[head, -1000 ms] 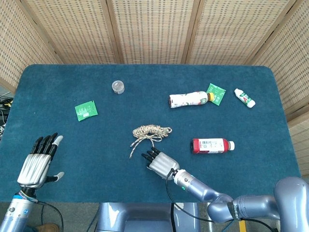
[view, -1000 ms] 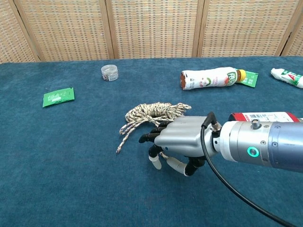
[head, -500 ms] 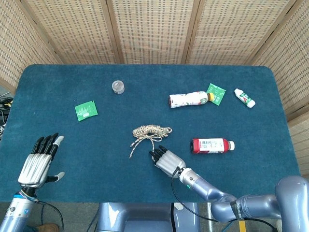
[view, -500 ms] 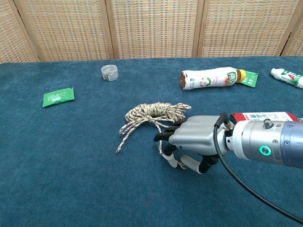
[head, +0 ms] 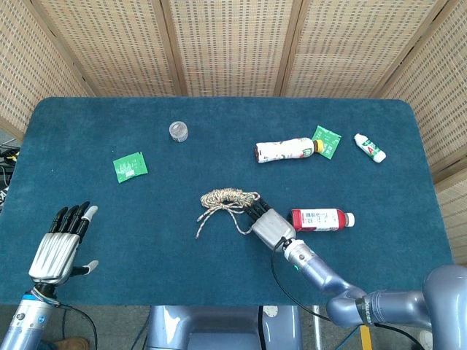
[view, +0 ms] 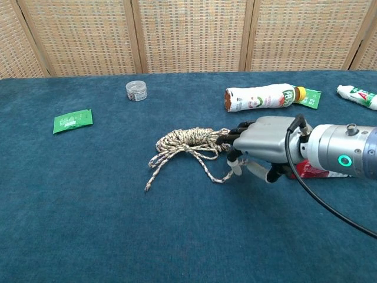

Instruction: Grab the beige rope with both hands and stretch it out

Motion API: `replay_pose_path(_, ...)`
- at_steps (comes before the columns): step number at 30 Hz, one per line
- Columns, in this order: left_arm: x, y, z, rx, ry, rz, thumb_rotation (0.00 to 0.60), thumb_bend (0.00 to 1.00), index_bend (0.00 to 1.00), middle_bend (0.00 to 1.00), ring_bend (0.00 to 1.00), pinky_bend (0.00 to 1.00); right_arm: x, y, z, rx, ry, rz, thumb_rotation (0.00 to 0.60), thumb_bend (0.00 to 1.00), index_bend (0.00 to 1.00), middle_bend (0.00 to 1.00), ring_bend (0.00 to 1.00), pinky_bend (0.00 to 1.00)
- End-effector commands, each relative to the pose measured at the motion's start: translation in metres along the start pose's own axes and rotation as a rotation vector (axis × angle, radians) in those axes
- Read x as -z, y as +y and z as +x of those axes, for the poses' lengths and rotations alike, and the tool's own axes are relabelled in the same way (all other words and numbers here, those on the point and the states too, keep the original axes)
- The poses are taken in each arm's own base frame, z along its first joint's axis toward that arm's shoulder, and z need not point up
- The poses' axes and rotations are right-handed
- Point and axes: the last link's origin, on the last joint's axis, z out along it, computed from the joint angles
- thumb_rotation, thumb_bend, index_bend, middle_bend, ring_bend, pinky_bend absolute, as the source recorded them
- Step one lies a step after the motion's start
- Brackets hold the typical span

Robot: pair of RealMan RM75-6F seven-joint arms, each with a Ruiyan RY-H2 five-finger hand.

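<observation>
The beige rope (head: 228, 197) lies in a loose coil mid-table, with strands trailing toward the front left. In the chest view the rope (view: 187, 142) has one strand curling under my right hand (view: 263, 145). My right hand (head: 268, 222) sits at the coil's right end. Its dark fingertips (view: 227, 139) touch the rope, and its thumb hangs down beside the loose strand. I see that strand held in it. My left hand (head: 61, 244) shows only in the head view, at the front left, far from the rope, fingers stretched out and empty.
A red bottle (head: 321, 219) lies just right of my right hand. A white bottle with an orange cap (head: 287, 150), a green packet (head: 326, 141) and a small white bottle (head: 370, 147) lie at the back right. A clear jar (head: 178, 131) and another green packet (head: 130, 166) lie at the back left.
My right hand has moved from in front of the rope rightward and away, up to the coil's right end. The left hand has stayed put.
</observation>
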Motion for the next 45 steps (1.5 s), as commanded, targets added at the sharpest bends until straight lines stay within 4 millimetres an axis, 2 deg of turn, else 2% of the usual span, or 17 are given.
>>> replay_pose_path(1, 0.000, 0.000, 0.000, 0.000, 0.001, 0.000, 0.600, 0.00, 0.00, 0.00, 0.00, 0.00, 0.000, 0.005, 0.003, -0.060, 0.014, -0.036, 0.600, 0.64, 0.34, 0.00, 0.00, 0.00)
replay_pose_path(5, 0.000, 0.000, 0.000, -0.001, 0.000, -0.002, 0.600, 0.00, 0.00, 0.00, 0.00, 0.00, -0.001, 0.002, 0.003, -0.203, 0.022, -0.065, 0.600, 0.38, 0.34, 0.00, 0.00, 0.00)
replay_pose_path(7, 0.001, 0.000, 0.000, -0.001, 0.000, -0.002, 0.600, 0.00, 0.00, 0.00, 0.00, 0.00, -0.003, 0.002, 0.002, -0.245, 0.023, -0.074, 0.600, 0.31, 0.37, 0.00, 0.00, 0.00)
replay_pose_path(8, 0.001, 0.000, 0.000, -0.001, 0.000, -0.001, 0.600, 0.00, 0.00, 0.00, 0.00, 0.00, -0.005, 0.002, 0.000, -0.280, 0.019, -0.085, 0.600, 0.30, 0.39, 0.00, 0.00, 0.00)
replay_pose_path(18, 0.000, 0.000, 0.000, -0.001, -0.001, -0.002, 0.600, 0.00, 0.00, 0.00, 0.00, 0.00, -0.018, -0.002, -0.010, -0.341, -0.007, -0.111, 0.600, 0.35, 0.47, 0.00, 0.00, 0.00)
replay_pose_path(26, -0.001, 0.000, 0.000, 0.001, -0.004, 0.001, 0.600, 0.00, 0.00, 0.00, 0.00, 0.00, -0.029, -0.007, -0.012, -0.345, -0.028, -0.125, 0.600, 0.41, 0.48, 0.00, 0.00, 0.00)
replay_pose_path(40, -0.001, -0.001, 0.000, 0.006, -0.008, -0.001, 0.600, 0.00, 0.00, 0.00, 0.00, 0.00, -0.032, -0.012, -0.022, -0.277, -0.003, -0.129, 0.600, 0.39, 0.49, 0.00, 0.00, 0.00)
replay_pose_path(45, -0.002, 0.000, 0.000, 0.005, -0.010, -0.001, 0.600, 0.00, 0.00, 0.00, 0.00, 0.00, -0.033, -0.012, -0.023, -0.265, 0.009, -0.126, 0.600, 0.41, 0.57, 0.00, 0.00, 0.00)
